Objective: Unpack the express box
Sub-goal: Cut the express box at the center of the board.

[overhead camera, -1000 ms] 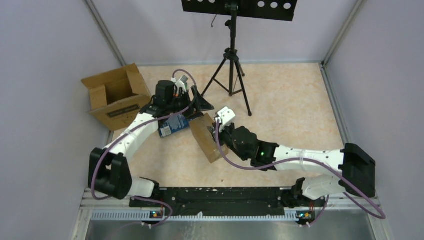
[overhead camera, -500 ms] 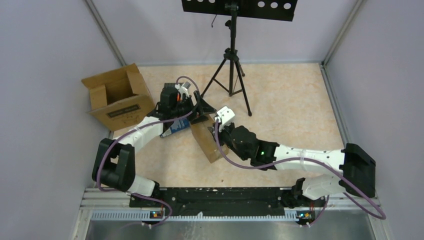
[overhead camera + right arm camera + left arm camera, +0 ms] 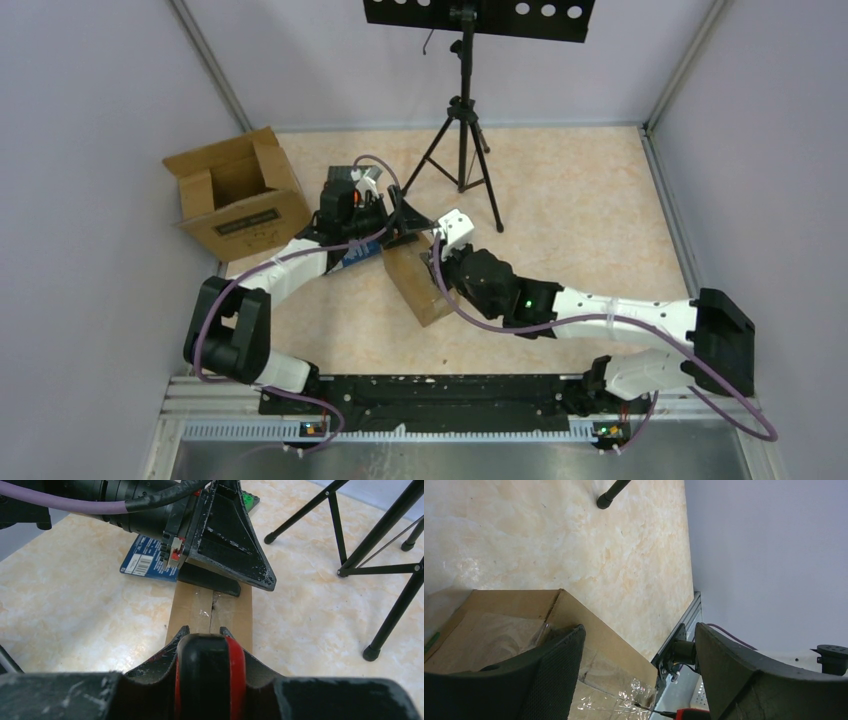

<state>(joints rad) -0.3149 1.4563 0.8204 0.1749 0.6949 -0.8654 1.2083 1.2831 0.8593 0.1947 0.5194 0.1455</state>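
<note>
— Marble-patterned table (image 3: pixel 580 200): where's the express box (image 3: pixel 415 282)?
— Centre frame. Left gripper (image 3: pixel 398 222) jaws spread wide, one touching its top; right gripper (image 3: pixel 201 630) jaws hold a red-and-black tool, its thin tip against the box.
— Boxes?
— Two; open carton (image 3: pixel 235 195) upper left.

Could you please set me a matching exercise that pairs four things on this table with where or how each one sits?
1. open cardboard box
2. blue packet
3. taped box
4. tripod

A. far middle, standing on three legs
B. centre, seam taped shut
C. far left, flaps up
D. lying flat, just left of the taped box

Pairs: 1-C, 2-D, 3-B, 4-A
</note>
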